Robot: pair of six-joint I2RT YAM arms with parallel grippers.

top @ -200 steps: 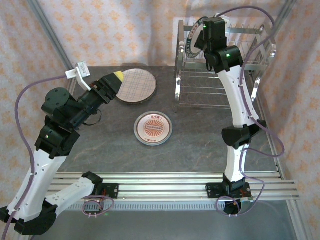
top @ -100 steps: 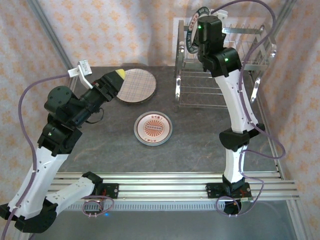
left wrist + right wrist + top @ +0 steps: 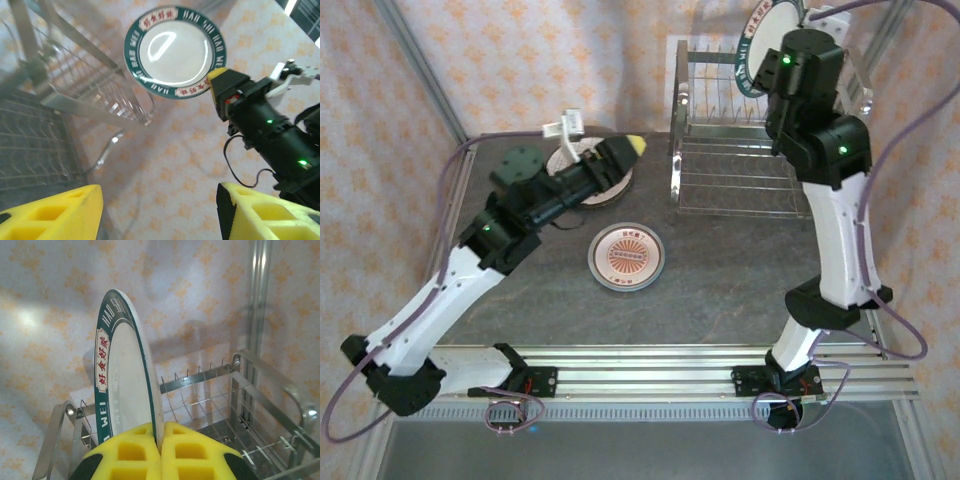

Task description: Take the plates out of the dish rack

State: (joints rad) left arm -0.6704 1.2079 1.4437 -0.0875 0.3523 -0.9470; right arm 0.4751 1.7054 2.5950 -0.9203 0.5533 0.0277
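Nearest, on the dark table (image 3: 720,290): a small plate (image 3: 625,257) with an orange-red centre. Lies flat between the two arms, touched by nothing.

Just beyond it, a plaid plate (image 3: 612,188), also flat on the table. Sits largely hidden under the left arm (image 3: 535,205), which reaches across it.

Above that plate's far right edge, the left end effector (image 3: 635,145). Stands open, yellow fingers (image 3: 55,212) well apart with nothing between them. Points up and away toward the rack.

Farther right, the chrome wire dish rack (image 3: 740,170). Stands in the table's far right corner, with upright dividers along the top tier and a wire shelf beneath.

Higher and farther still, the right end effector (image 3: 160,440). Clamps shut on the lower rim of a green-rimmed plate (image 3: 125,385), yellow pads (image 3: 135,452) pressed against either face. Holds it upright on edge, in the air above the rack's top tier and clear of the wires.

From the left wrist, a face-on look at that plate: glossy white centre, green band with pale lettering, and white labels bearing red characters.

Behind everything, a pale curtain (image 3: 570,60) with an orange pattern.
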